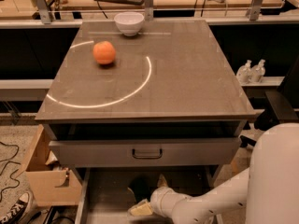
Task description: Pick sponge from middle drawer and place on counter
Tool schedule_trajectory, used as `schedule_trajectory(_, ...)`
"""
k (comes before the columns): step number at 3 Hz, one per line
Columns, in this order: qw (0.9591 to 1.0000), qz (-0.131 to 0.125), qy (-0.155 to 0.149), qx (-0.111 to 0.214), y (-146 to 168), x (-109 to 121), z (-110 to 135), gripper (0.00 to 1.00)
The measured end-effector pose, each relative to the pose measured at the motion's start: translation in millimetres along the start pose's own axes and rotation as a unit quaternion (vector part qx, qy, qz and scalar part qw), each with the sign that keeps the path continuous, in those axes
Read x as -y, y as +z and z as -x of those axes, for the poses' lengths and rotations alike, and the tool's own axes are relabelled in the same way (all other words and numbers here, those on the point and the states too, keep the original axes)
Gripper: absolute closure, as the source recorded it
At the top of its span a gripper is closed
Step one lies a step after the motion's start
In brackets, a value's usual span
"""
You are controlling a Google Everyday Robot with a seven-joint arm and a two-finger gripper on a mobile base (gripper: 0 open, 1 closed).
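Note:
The middle drawer point(105, 202) is pulled out at the bottom of the view, showing its grey floor and light metal side walls. The sponge point(138, 189) lies on that floor as a small dark block. My gripper point(150, 196) is down in the drawer on the end of the white arm, which comes in from the lower right. It is open, with one pale finger point(161, 181) behind the sponge and the other point(140, 209) in front of it. The counter point(187, 73) with its white arc line lies above.
An orange fruit point(103, 52) and a white bowl point(129, 23) sit on the counter's far left part. A grey drawer front with a dark handle point(146, 152) overhangs the open drawer. A cardboard box point(44, 178) stands on the floor at left, and bottles point(251, 70) at right.

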State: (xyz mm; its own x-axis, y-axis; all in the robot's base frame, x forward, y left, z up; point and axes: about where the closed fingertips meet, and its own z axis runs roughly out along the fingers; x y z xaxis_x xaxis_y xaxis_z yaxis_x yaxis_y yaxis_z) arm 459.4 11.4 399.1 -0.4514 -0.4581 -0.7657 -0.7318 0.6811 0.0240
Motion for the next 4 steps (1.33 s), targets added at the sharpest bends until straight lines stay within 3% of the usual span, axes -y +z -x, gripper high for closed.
schedule_trajectory(3, 0.9995, -0.014, 0.005, -0.027, 32, -1, -20, 0.00)
schedule_trajectory(4, 0.9992, -0.016, -0.004, -0.035, 38, -4, -25, 0.18)
